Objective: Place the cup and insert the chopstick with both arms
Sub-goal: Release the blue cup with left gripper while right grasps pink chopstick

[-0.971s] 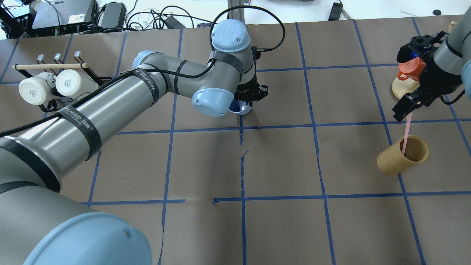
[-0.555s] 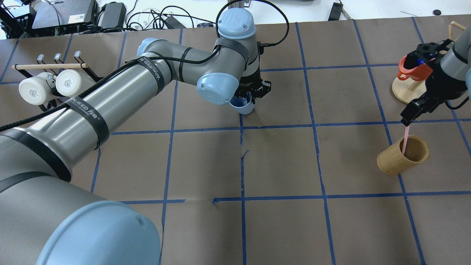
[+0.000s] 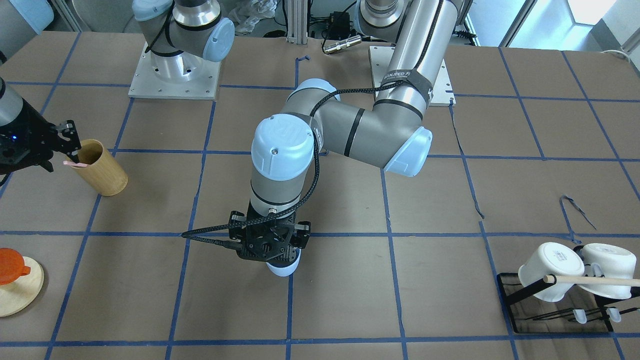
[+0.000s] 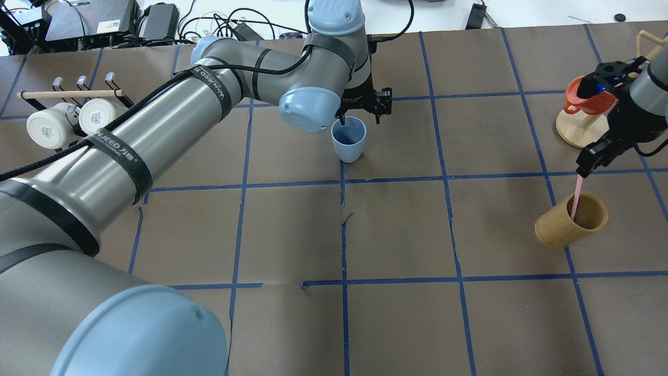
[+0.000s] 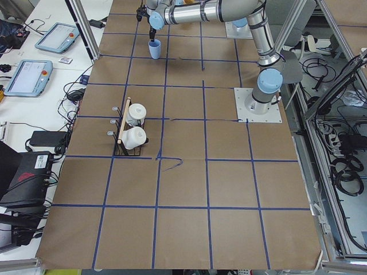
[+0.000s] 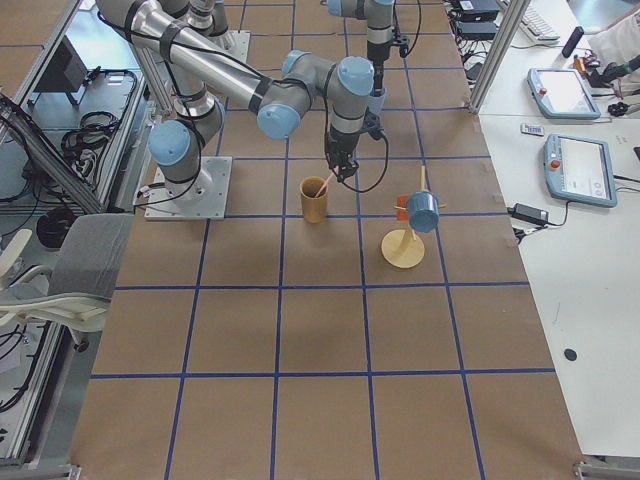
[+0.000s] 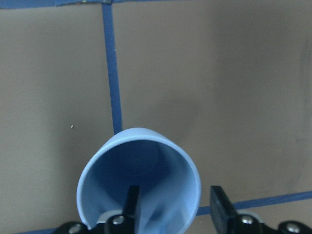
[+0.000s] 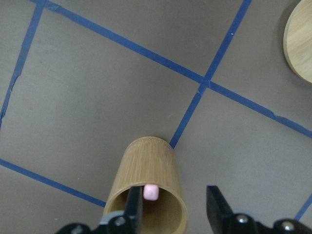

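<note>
While the left arm [image 4: 172, 120] reaches long across the table, elbow bent and wrist turned straight down, the left gripper [image 4: 359, 119] hangs right over the blue cup [image 4: 348, 141]. Its jaws are apart, one finger [image 7: 131, 204] inside the rim and the other outside, neither seen pressing the wall. The cup stands upright on a blue tape line [image 4: 343, 193] near mid-table. Over at the right edge, the right gripper [image 8: 173, 207] tips down above the bamboo holder [image 4: 561, 230], its jaws about half open and closing. The pink chopstick [image 4: 574, 201] leans in the holder, its top just beside one finger, unclamped. Brown paper covers the table [image 4: 396, 235]. A black rack [image 4: 138, 109] carries two white cups [image 4: 78, 122], and a round wooden stand [image 4: 574, 130] holds an orange cup [image 4: 587, 99]. Cables and black boxes [image 4: 94, 21] crowd the far edge.
</note>
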